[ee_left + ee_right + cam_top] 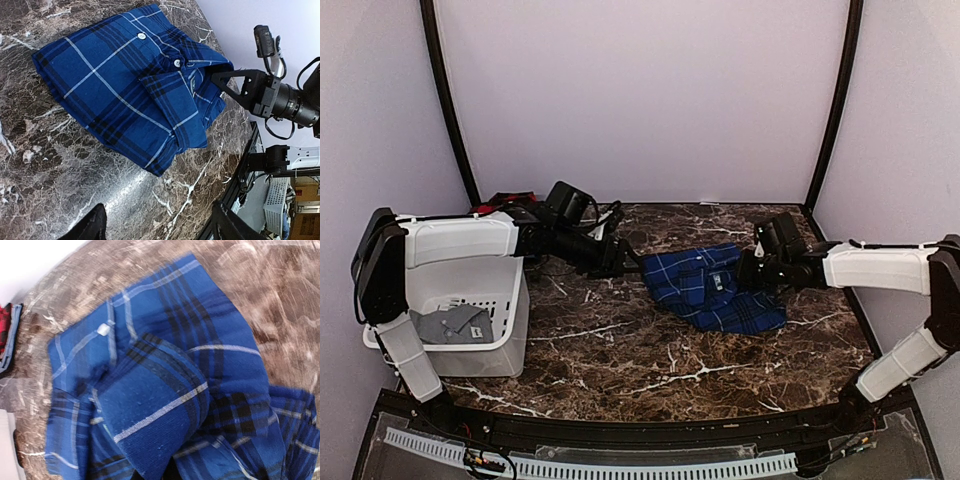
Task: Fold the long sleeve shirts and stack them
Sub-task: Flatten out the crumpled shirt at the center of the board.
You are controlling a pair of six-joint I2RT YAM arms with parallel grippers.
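Observation:
The dark blue plaid shirt (712, 290) lies folded on the marble table, right of centre. In the left wrist view the shirt (125, 85) shows its white buttons and its collar at the right. My left gripper (626, 262) hovers at the shirt's left edge, open and empty, with its fingertips (95, 225) over bare marble. My right gripper (746, 272) is at the shirt's right side, by the collar. In the right wrist view a fold of the shirt (160, 405) runs down over the jaws and hides them. The red-and-black shirt (508, 201) lies at the back left.
A white laundry basket (505, 300) stands at the left table edge with a grey cloth (450, 322) inside. The red-and-black shirt also shows at the left edge of the right wrist view (4, 322). The table's black frame edge (250, 150) runs in front of the blue shirt.

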